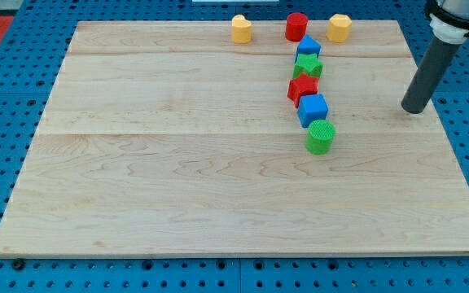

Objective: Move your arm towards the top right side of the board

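Arm's end effector, a stiff jawless rod holding nothing, has my tip (414, 110) near the table's (177, 187) right edge, well clear of 8 light blocks.

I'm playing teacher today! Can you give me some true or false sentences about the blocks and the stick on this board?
1. My tip sits to the view's right of all blocks. True.
2. The green cylinder is at the bottom of the block line. True.
3. My tip touches the blue cube. False: they are well apart.
4. The red cylinder stands between two yellow blocks. True.
5. The wooden board holds a purple block. False: none.
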Action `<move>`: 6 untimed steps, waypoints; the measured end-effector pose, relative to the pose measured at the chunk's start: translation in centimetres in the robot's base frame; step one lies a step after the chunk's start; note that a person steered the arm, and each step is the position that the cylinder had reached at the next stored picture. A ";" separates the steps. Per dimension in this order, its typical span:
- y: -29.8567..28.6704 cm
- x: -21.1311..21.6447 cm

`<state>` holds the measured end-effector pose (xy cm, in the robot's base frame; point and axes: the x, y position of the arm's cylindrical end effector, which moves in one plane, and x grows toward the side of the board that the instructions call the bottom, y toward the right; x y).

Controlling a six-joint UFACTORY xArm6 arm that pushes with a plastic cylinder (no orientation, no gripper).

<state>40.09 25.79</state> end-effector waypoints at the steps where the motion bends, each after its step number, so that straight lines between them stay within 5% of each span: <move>1: 0.1 0.0; 4: 0.1 0.0; 6: 0.1 -6.9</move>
